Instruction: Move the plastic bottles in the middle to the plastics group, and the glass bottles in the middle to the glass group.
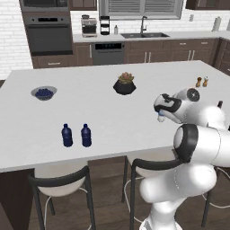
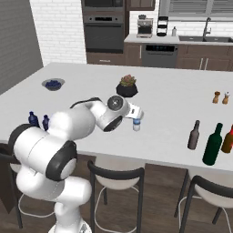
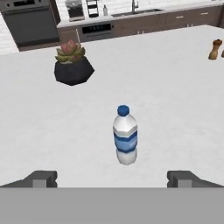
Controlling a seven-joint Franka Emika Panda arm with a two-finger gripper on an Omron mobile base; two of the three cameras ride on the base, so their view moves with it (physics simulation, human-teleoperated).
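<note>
A small clear water bottle [image 3: 125, 135] with a blue label band and a blue cap stands upright on the white island counter [image 1: 90, 108], just ahead of my gripper [image 3: 112, 178]. The gripper is open, its fingertips [image 3: 41, 178] wide apart and a little short of the bottle, holding nothing. From the right base the same water bottle [image 2: 136, 124] stands just beyond my hand. Two dark blue bottles [image 1: 67, 135] [image 1: 86, 135] stand side by side near the front left edge. A tall dark green bottle [image 2: 212, 144] and a slimmer brown bottle [image 2: 194, 135] stand to the right.
A succulent in a black pot [image 1: 124, 84] sits mid-counter behind the water bottle. A bowl of blueberries [image 1: 43, 93] is at the left, salt and pepper shakers [image 1: 201, 82] at the right. An amber bottle [image 2: 229, 139] stands at the right edge. Stools [image 2: 116, 182] line the front.
</note>
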